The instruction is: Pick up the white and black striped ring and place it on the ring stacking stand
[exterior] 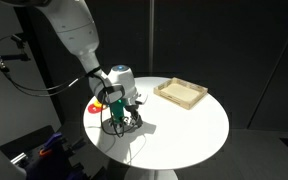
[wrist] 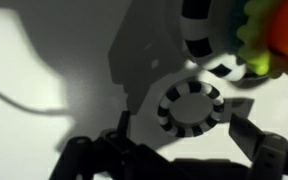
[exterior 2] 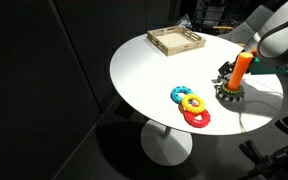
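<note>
The white and black striped ring [wrist: 191, 107] lies flat on the white table in the wrist view, between my two fingers. My gripper [wrist: 184, 118] is open, with a finger on each side of the ring and a small gap to each. The ring stacking stand [exterior 2: 241, 68], an upright orange peg, rises right beside the ring [exterior 2: 229, 96] in an exterior view. In the wrist view the stand [wrist: 276, 28] shows at the top right with a yellow-green ring on it. In the exterior views my gripper [exterior: 122, 112] [exterior 2: 227, 82] is low over the table at the peg.
A shallow wooden tray [exterior: 181, 93] [exterior 2: 176, 41] sits on the round table. Blue, yellow and red rings [exterior 2: 190, 105] lie in a cluster near the table's edge. A red ring [exterior: 92, 108] lies beside my gripper. Another striped piece [wrist: 198, 30] shows on the stand.
</note>
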Motion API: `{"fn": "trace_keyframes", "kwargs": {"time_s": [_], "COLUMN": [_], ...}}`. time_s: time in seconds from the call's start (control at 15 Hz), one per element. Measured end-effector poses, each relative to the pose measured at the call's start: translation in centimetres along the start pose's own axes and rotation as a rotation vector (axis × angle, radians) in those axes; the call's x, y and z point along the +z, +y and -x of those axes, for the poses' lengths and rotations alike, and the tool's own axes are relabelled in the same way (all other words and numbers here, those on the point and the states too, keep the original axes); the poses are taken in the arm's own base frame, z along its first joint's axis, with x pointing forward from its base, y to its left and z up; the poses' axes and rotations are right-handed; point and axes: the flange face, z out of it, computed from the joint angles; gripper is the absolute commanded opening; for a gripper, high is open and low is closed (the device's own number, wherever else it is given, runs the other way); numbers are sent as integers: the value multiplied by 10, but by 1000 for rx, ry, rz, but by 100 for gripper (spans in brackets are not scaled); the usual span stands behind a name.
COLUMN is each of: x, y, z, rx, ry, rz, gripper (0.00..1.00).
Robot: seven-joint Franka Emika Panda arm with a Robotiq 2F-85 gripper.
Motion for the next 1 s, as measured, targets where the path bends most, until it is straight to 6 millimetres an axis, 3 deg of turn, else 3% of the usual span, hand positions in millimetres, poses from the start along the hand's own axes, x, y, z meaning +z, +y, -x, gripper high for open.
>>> {"fn": "trace_keyframes", "kwargs": {"time_s": [0.4,0.53,0.73,0.8,1.0], "x": [3,5,6,6,2], "y": [-5,-6,-3,-1,0], "z": [3,4,4,3,-1], "rx": [-30,-38,-46,-48,-56], "ry": [-5,-7,-5,-3,9], "rz": [8,16,32,39,48], "gripper": [100,72,49,43,42]}}
